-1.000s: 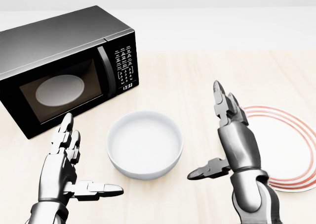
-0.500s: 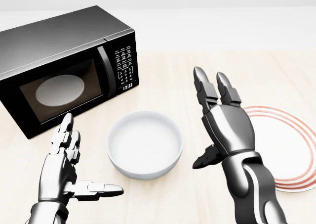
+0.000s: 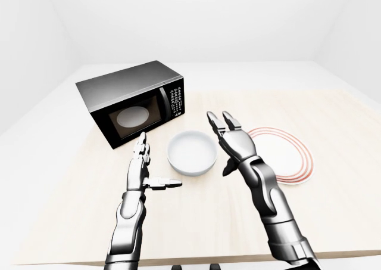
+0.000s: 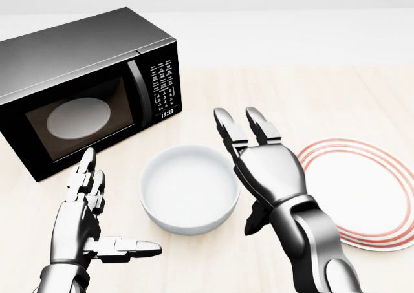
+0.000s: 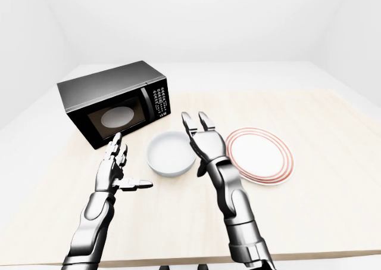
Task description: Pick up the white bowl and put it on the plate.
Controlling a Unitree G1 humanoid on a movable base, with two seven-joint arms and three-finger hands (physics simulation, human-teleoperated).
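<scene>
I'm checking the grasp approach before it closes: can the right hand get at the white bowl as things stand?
Probably yes. The right hand is open beside the white bowl, at its right rim in the head view, with nothing between them. The plate lies on its other side.

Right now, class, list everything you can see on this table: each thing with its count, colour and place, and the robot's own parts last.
Black box-shaped microwave oven: one, black, head view's upper left, door shut.
Round white bowl: one, white, centre, below the microwave.
Round white plate with red rings: one, right of the bowl.
Pale wooden table: one, beige, under everything.
Left hand: one, silver, fingers open, left of the bowl.
Right hand: one, silver, fingers open, at the bowl's right rim.
</scene>
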